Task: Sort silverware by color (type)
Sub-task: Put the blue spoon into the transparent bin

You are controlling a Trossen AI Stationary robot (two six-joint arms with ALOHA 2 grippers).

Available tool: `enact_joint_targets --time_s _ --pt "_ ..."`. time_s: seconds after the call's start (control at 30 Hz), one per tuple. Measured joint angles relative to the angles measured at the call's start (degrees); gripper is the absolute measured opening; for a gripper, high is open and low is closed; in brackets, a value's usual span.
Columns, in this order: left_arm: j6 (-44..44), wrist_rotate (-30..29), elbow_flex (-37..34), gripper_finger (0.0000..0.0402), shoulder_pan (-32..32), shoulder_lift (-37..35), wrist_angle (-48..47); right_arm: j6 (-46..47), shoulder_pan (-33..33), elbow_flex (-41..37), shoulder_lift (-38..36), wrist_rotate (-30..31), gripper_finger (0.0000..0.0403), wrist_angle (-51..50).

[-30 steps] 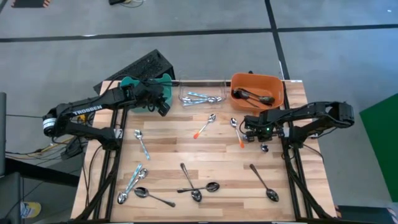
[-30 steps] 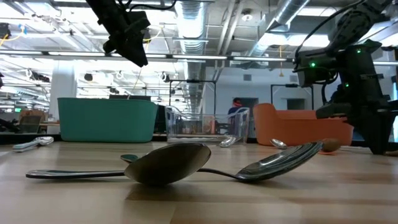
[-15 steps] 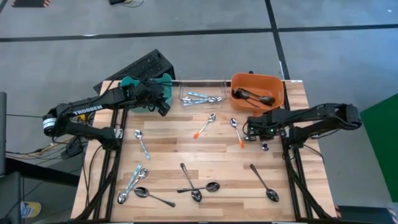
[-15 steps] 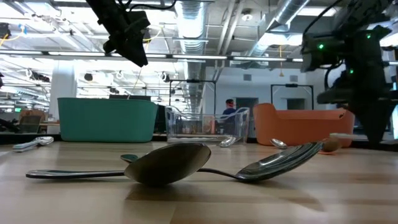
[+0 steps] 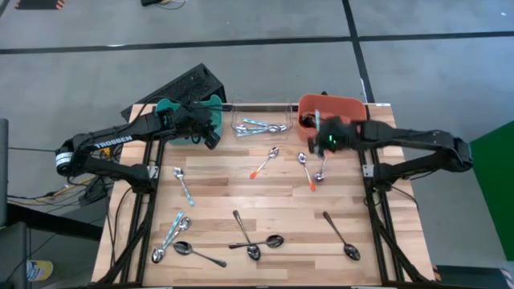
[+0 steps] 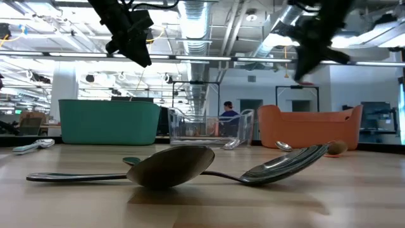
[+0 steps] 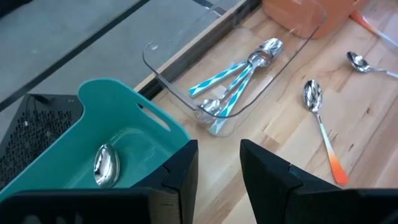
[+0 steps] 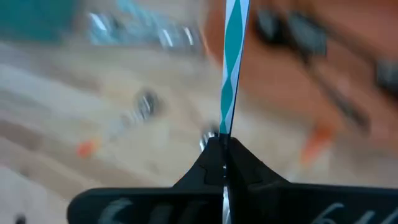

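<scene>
Spoon in hand: my right gripper is clamped on a teal spoon by its striped handle, fingers pressed together on it. In the high view the right gripper rides above the table, just beside the orange bin.
Handling: I judge these spoons light, stiff and slick. The thin handle is the place to pinch, since a polished bowl would likely slide out of the fingers.
Left gripper: left gripper hangs over the teal bin with a clear gap between its fingers, holding nothing. One spoon lies inside that bin.
Clear bin: clear bin between the other two holds several teal spoons.
Orange bin: dark spoons lie in it.
Table: orange spoons lie near the middle, and more dark ones along the near edge.
Risk: I reckon the held spoon could pivot in such a narrow pinch while swinging.
</scene>
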Motion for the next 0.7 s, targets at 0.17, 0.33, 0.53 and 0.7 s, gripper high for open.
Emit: enact_joint_targets --time_s 0.17,0.33,0.53,0.7 --pt "-0.47 -0.01 0.00 0.0107 0.00 0.00 1.34 -16.56 -7.43 6.05 4.88 0.70 0.0010 9.29" --pt "-2.42 -0.01 0.00 0.0107 0.00 0.00 2.32 -31.19 -13.50 8.06 12.04 -3.26 0.0010 24.12" --pt "-6.03 -0.01 0.00 0.0107 0.00 0.00 2.17 -41.13 -17.40 11.09 21.42 -11.45 0.0010 33.81" --pt "-7.35 -0.37 0.00 0.0107 0.00 0.00 2.16 -52.27 -18.37 14.39 28.63 -15.02 0.0011 36.02"
